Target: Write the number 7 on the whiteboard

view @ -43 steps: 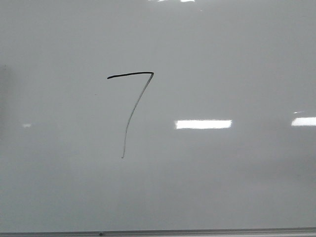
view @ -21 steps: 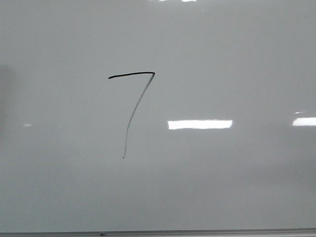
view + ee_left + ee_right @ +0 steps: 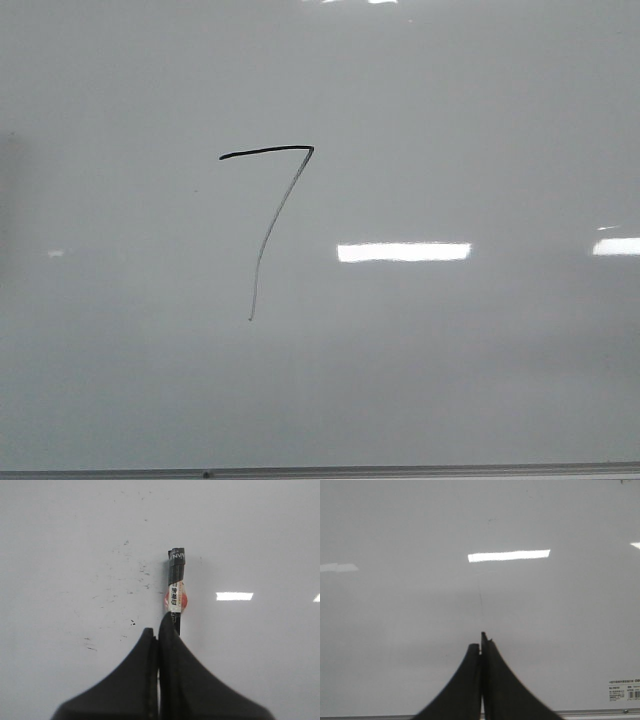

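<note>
The number 7 (image 3: 270,215) is drawn in thin black ink on the glossy pale whiteboard (image 3: 450,380), with a dark top bar and a fainter slanting stem. No gripper shows in the front view. In the left wrist view my left gripper (image 3: 159,632) is shut and empty, and a black marker (image 3: 175,587) with a white label lies over a round red thing on the whiteboard (image 3: 260,540) beyond its tips. In the right wrist view my right gripper (image 3: 481,647) is shut and empty above the whiteboard (image 3: 395,630). A faint thin stroke (image 3: 480,597) lies just beyond its tips.
Bright rectangular light reflections (image 3: 404,252) lie on the board. The grey metal edge strip (image 3: 400,470) runs along the near side and also shows in the right wrist view (image 3: 600,712), by a small printed label (image 3: 624,692). Small black specks (image 3: 132,622) dot the board by the left gripper.
The 7 has stayed the same. The central light reflection has grown slightly wider to the left. No arm shows in the front view.
</note>
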Available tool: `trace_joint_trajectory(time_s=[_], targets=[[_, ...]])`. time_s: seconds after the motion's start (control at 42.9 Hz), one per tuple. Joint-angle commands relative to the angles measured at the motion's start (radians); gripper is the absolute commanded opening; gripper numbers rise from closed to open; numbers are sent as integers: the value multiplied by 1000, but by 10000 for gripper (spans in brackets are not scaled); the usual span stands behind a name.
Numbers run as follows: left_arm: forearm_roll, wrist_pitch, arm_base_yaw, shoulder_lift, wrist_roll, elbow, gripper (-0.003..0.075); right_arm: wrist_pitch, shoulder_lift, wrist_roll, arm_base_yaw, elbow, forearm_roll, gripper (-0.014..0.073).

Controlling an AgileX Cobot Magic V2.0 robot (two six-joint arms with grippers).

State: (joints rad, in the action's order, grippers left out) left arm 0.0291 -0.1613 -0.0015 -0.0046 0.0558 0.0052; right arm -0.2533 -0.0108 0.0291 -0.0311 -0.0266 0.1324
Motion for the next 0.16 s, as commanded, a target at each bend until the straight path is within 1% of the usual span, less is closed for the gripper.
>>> trace_joint_trajectory(time_s=[0.0, 0.14], targets=[[1, 87, 0, -14, -2, 5, -20, 75, -18, 1, -4, 5, -10, -60], [1, 87, 0, -14, -2, 5, -20, 75, -18, 1, -4, 5, -10, -60]])
